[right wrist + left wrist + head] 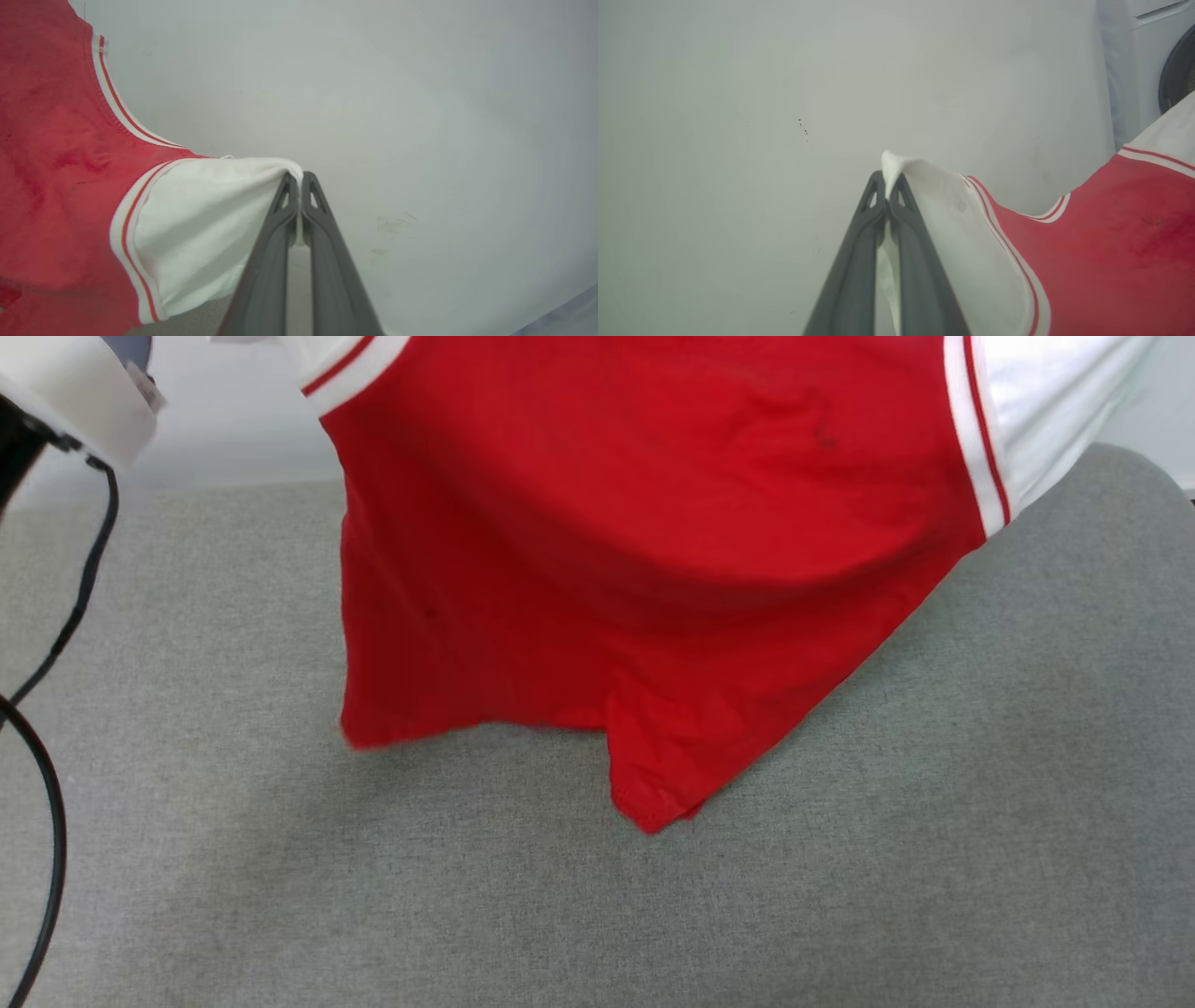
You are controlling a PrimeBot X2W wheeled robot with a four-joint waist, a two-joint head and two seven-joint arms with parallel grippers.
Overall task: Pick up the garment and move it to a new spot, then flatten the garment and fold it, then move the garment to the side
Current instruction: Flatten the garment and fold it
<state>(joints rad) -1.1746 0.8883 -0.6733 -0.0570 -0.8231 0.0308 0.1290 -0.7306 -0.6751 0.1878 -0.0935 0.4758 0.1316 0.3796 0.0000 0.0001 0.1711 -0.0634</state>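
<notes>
Head view: the garment hangs spread across the upper centre of the frame, with white sleeves at upper left and upper right. Its hem corner dips to mid-frame over the grey surface; whether it touches, I cannot tell.

Left wrist view: the left gripper, mid-frame, is pinched tight on a white sleeve tip, and the red body runs off to the lower right.

Right wrist view: the right gripper is clamped on the other sleeve, with the cloth stretching left. Both arms seem raised and share the span equally.
</notes>
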